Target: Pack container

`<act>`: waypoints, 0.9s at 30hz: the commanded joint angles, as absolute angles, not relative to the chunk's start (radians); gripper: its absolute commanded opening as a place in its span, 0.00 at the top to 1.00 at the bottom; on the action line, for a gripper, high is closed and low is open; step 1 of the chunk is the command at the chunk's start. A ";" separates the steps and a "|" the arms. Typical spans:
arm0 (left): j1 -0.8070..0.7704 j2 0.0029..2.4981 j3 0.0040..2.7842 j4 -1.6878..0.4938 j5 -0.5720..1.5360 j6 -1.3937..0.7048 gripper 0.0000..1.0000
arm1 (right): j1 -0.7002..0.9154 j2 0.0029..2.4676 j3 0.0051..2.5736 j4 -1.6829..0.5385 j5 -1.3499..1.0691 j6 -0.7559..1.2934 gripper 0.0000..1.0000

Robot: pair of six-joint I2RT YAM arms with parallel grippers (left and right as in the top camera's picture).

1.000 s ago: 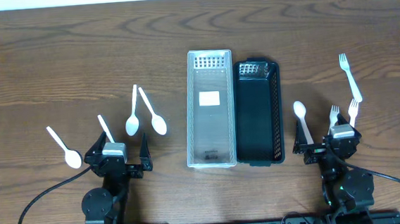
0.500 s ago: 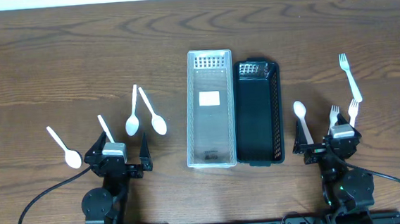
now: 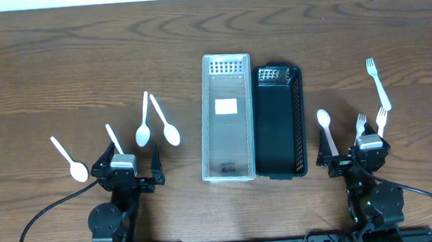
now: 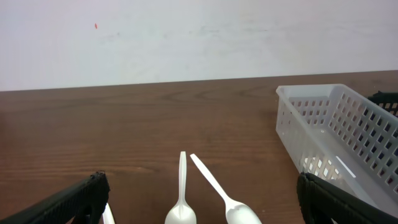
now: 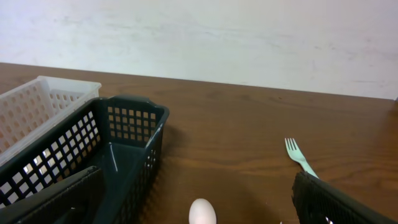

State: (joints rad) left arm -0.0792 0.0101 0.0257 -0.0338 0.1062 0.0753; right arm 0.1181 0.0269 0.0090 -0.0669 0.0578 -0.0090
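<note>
A white slotted bin (image 3: pixel 227 119) and a dark slotted bin (image 3: pixel 280 121) stand side by side mid-table, both empty. Several white spoons lie at the left: two (image 3: pixel 144 120) (image 3: pixel 166 121) in a V, one (image 3: pixel 113 139) by my left gripper, one (image 3: pixel 68 159) farther left. A white spoon (image 3: pixel 326 128) and three forks (image 3: pixel 378 84) (image 3: pixel 382 120) (image 3: pixel 361 124) lie at the right. My left gripper (image 3: pixel 125 170) is open and empty, the two spoons (image 4: pixel 181 198) (image 4: pixel 219 190) beyond its fingers. My right gripper (image 3: pixel 354 154) is open and empty, a spoon bowl (image 5: pixel 202 213) before it.
The white bin's corner (image 4: pixel 329 134) shows at the right of the left wrist view. The dark bin (image 5: pixel 99 149) and a fork (image 5: pixel 300 157) show in the right wrist view. A pale wall runs along the table's far edge.
</note>
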 commanded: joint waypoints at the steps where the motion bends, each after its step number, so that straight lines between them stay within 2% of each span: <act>1: -0.073 0.004 0.004 -0.060 0.131 0.074 0.02 | 0.124 0.020 0.006 -0.070 0.052 -0.016 0.01; 16: -0.073 0.004 0.004 -0.059 0.131 0.073 0.02 | 0.124 0.020 0.006 -0.064 0.042 -0.011 0.01; 23: -0.073 0.004 0.004 -0.059 0.131 0.073 0.02 | 0.124 0.027 0.009 -0.071 -0.004 0.099 0.01; 27: -0.073 0.004 0.004 -0.059 0.131 0.073 0.02 | 0.124 0.043 0.106 -0.144 -0.042 0.100 0.01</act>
